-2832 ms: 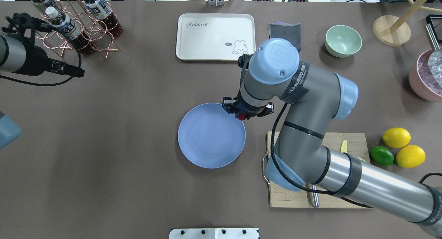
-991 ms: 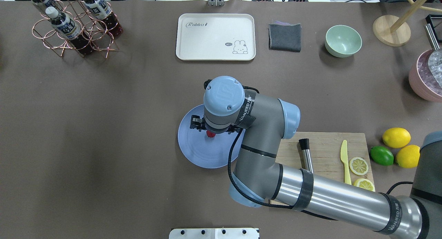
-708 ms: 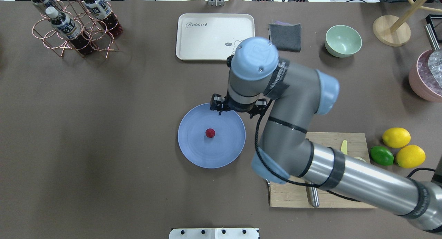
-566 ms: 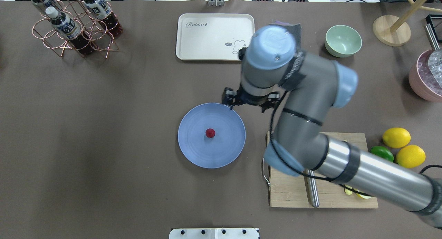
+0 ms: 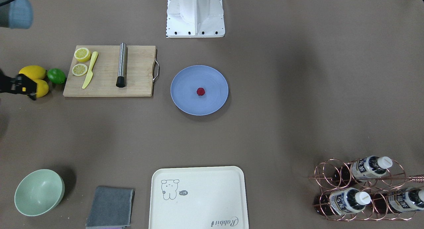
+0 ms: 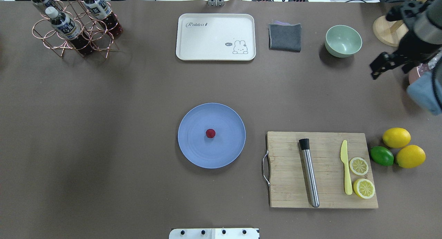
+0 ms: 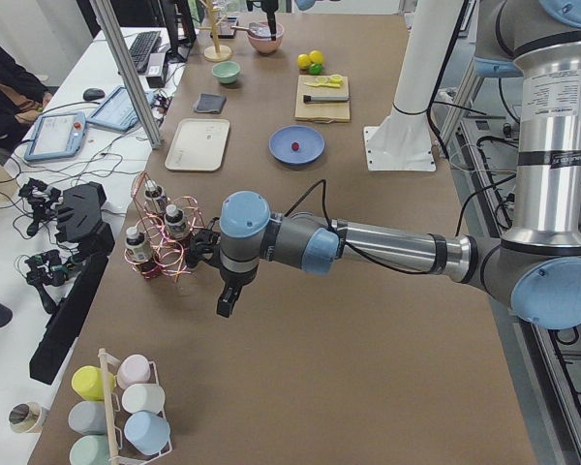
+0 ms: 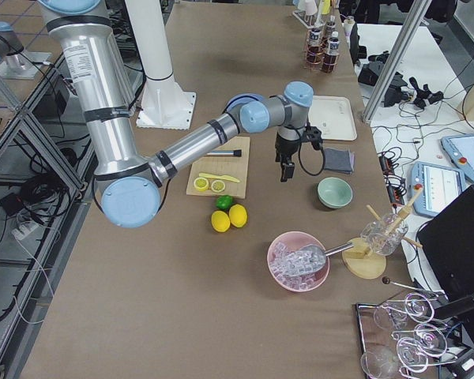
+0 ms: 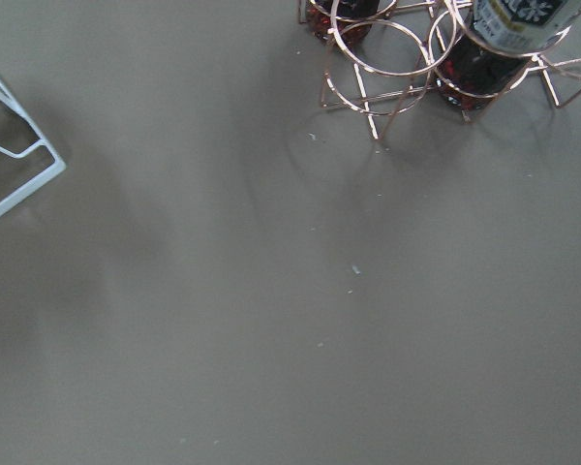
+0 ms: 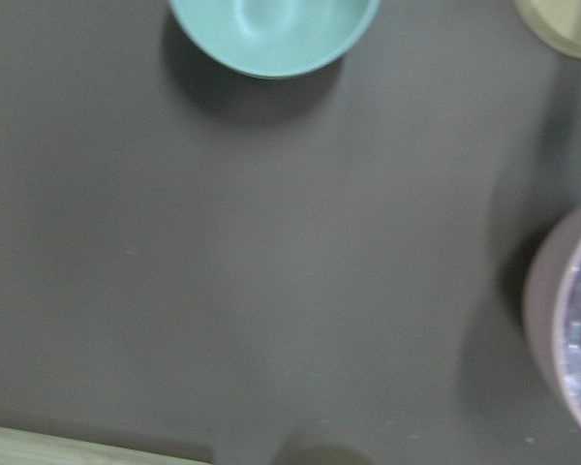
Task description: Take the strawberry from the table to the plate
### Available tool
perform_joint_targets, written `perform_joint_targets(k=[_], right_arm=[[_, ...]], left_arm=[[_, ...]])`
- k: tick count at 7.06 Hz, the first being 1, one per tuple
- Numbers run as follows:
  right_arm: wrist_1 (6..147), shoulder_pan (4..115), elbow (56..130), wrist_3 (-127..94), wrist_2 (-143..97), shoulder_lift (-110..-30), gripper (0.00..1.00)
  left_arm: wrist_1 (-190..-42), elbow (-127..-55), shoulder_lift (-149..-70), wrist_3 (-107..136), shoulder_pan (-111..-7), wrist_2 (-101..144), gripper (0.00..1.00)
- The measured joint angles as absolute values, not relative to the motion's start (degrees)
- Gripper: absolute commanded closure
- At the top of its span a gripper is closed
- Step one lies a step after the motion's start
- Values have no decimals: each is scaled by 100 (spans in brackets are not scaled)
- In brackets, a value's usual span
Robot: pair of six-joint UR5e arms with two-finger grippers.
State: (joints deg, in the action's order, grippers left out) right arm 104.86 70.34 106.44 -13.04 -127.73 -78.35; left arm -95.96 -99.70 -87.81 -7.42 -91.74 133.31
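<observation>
The strawberry (image 6: 210, 133), small and dark red, lies near the middle of the blue-lavender plate (image 6: 197, 149) on the brown table (image 6: 121, 135). The front view also shows the strawberry (image 5: 200, 91) resting on the plate (image 5: 185, 100). My right gripper (image 6: 375, 72) hovers far off at the table's right back, near the mint bowl and the pink tub, holding nothing; it is wide open. My left gripper (image 7: 226, 306) shows only in the left side view, beside the copper bottle rack, and it is wide open.
A cutting board (image 6: 286, 194) with a steel rod, yellow knife and lemon slices lies right of the plate. Two lemons (image 6: 396, 137) and a lime (image 6: 381, 155) sit beyond it. At the back are a cream tray (image 6: 214, 28), a grey cloth (image 6: 285, 37), a mint bowl (image 6: 343, 41) and a bottle rack (image 6: 74, 28).
My right gripper carried the strawberry over the plate and let it go. The arm then drew back to the table's right rear. The strawberry stays on the plate.
</observation>
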Motion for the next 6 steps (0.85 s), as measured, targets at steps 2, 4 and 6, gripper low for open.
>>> perform_joint_targets(k=[2,4,6], right_arm=[[10480,8105,10077,186,-12867,-8257,0],[10439,8762,9616,1008,-12888,-8490,0],[10412,9004,9515,1181,-12956,-8664,0]], left_arm=[[-9224,-9999,-8568,-1179,-9367,13231,2],[-9189,-10000,-8463,-1212,-9359,13244,2],[-9198,-9995,-8449,-1209,-9333,13258,2]])
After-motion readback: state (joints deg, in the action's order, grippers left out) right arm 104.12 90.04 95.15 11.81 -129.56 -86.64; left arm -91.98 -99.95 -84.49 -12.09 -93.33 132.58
